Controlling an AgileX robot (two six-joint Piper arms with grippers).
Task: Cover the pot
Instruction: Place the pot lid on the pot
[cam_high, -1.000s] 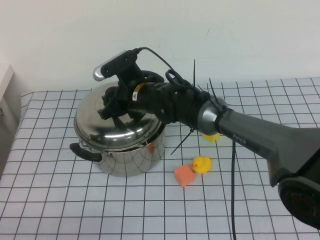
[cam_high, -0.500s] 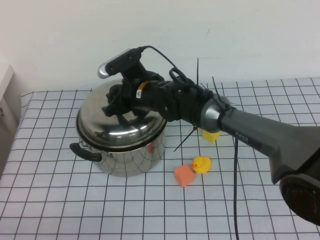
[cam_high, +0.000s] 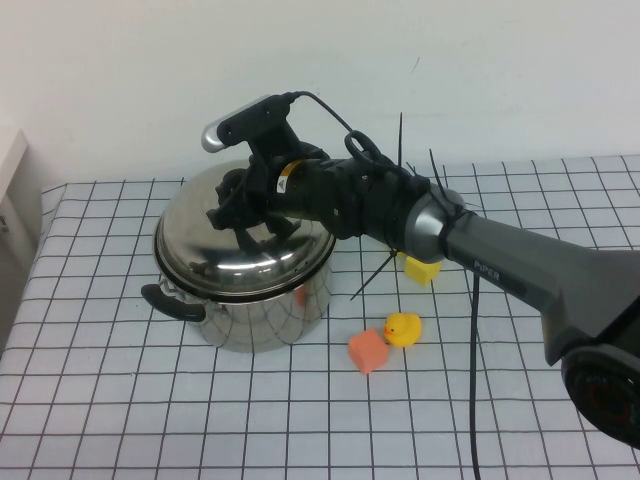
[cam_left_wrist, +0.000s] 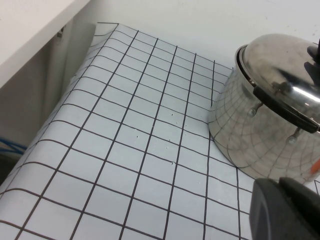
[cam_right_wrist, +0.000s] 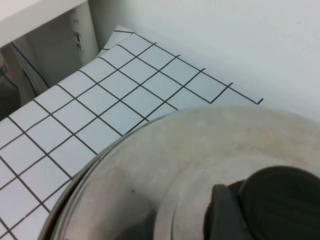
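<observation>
The pot stands toward the table's far-left corner, one black handle pointing to the left edge. The lid sits on it, seemingly seated or nearly so, though it looks slightly tilted. The right gripper is down over the lid's crown, at the knob; whether its fingers grip or have let go I cannot tell. I judge this the placing step, nearly done: next, release and lift straight up without dragging the lid. A red block and duck lie right of the pot. The left gripper shows only in its wrist view, near the pot's base.
</observation>
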